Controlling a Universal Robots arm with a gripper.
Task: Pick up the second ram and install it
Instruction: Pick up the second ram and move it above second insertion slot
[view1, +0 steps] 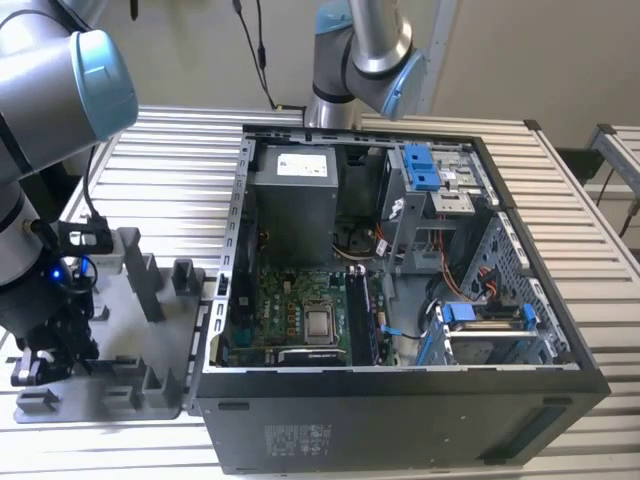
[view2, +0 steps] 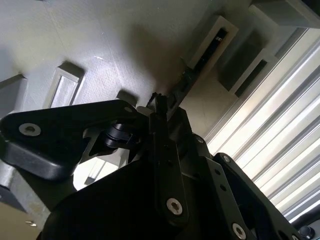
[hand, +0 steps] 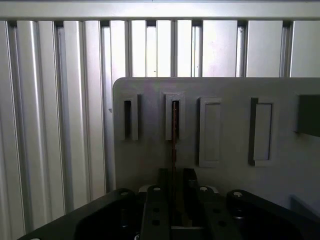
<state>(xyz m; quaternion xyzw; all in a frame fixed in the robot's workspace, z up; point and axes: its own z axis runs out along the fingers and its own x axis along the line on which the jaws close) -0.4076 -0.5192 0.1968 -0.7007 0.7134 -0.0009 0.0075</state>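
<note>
Ahead of the gripper (hand: 175, 174), the second ram (hand: 174, 131) stood edgewise in a grey holder (hand: 150, 150). Whether the gripper clamped it was unclear; installation was not yet done.

Exterior view: bright, even light; computer case (view1: 400, 430) interior sits in shade. Second wrist view: gripper (view2: 161, 102) a near-black silhouette, soft shadow thrown on grey holder plate (view2: 100, 40), hard glare off metal slats (view2: 280, 145). First wrist view: slats bright, plate flatter and dimmer, gripper dark again
</note>
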